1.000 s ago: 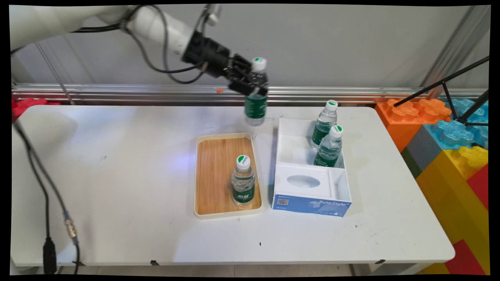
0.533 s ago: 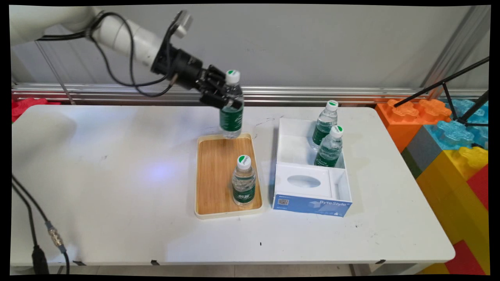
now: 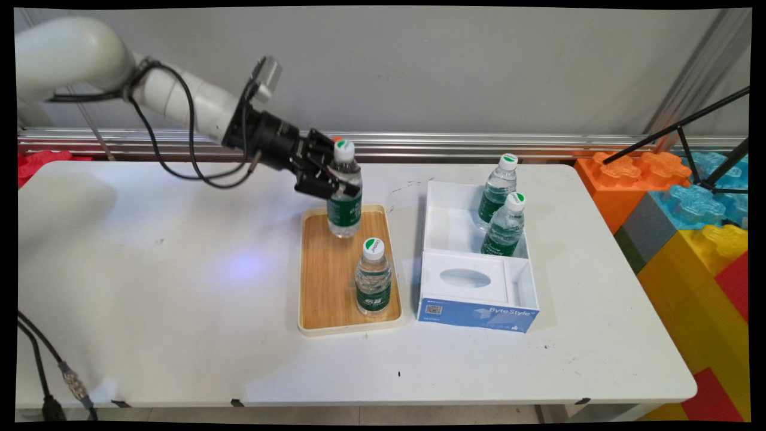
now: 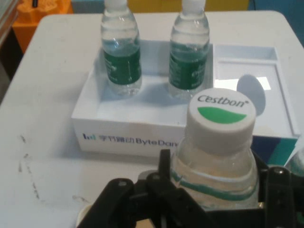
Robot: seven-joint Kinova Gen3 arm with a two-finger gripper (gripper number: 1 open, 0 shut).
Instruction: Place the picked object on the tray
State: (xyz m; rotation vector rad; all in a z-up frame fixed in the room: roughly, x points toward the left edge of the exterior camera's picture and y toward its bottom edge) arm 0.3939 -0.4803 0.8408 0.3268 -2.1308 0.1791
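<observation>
The end effector (image 3: 335,179) pinches an upright Cestbon water bottle (image 3: 344,197) by its shoulder, base hanging over the wooden tray (image 3: 326,269)'s far end, behind the standing bottle (image 3: 373,278). White box (image 3: 476,287) lies right.

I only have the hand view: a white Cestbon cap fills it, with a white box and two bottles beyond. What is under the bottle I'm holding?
Observer: The clear plastic held bottle, gripped in the black tool, hangs upright over the far end of a wooden tray with a cream rim.
Operator: Is it down on the tray?
Observer: I cannot tell; its base looks at or just above the wood.
Operator: Anything else on that tray?
Observer: One more green-labelled water bottle stands upright near the tray's near right corner, apart from yours.
</observation>
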